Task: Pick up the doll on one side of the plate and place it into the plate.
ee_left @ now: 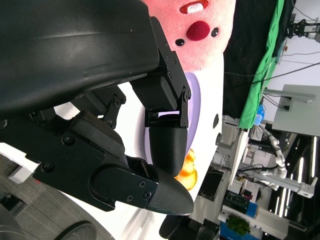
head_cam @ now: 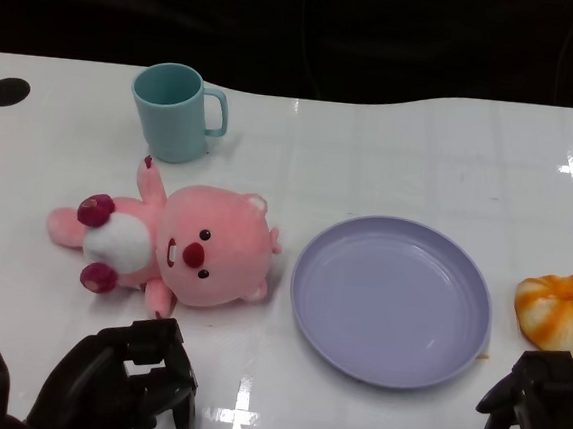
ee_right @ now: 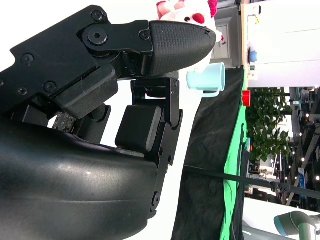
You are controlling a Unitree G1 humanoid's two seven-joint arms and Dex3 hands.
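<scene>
Doll: pink, white belly, dark red paws. Plate: lavender. Mug: pale teal. Bun: orange-and-white. Table: glossy white.

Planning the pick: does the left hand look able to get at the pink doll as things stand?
Probably yes. The left hand sits just short of the pink doll, holding nothing, with only bare table between; the cup stands behind the doll.

In the head view, the orange-and-white round bun-like object is cut off by the right edge, so its full shape cannot be told. The black left hand and black right hand both run off the bottom edge. In the left wrist view, that hand's shell hides most of the pink plush doll and the lavender round plate.
</scene>
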